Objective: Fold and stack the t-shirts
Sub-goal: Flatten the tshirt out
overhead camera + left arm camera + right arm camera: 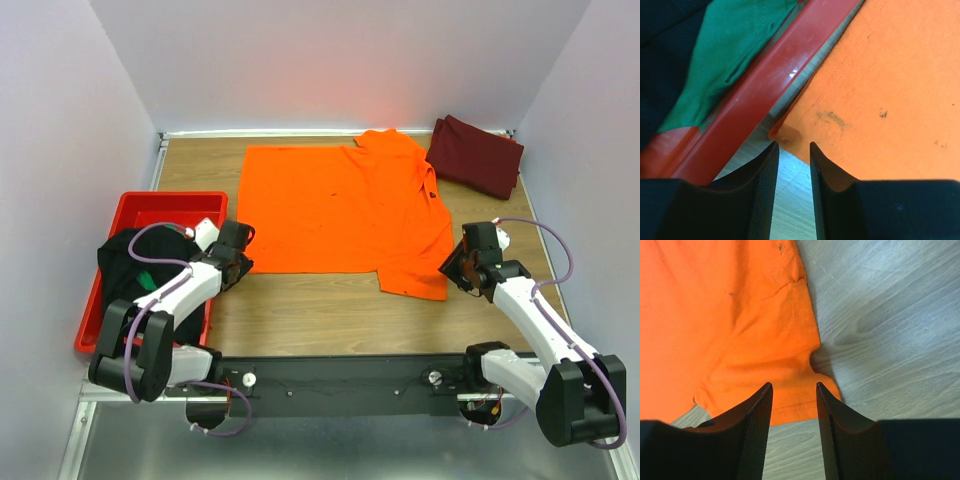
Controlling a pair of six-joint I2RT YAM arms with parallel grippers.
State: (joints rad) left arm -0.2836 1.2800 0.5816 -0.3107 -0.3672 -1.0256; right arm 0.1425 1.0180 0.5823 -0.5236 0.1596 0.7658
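The bright orange t-shirt (340, 205) lies spread flat on the wooden table. My left gripper (243, 262) is open and empty at the shirt's near-left corner (785, 135), just beside the red bin. My right gripper (450, 268) is open and empty over the shirt's near-right sleeve hem (790, 405). A folded dark maroon t-shirt (476, 155) lies at the back right. Black (125, 260) and green (725, 55) t-shirts lie bunched in the bin.
A red plastic bin (150, 212) stands at the left edge of the table (320, 310), its rim (770, 85) close to my left fingers. White walls close in the table on three sides.
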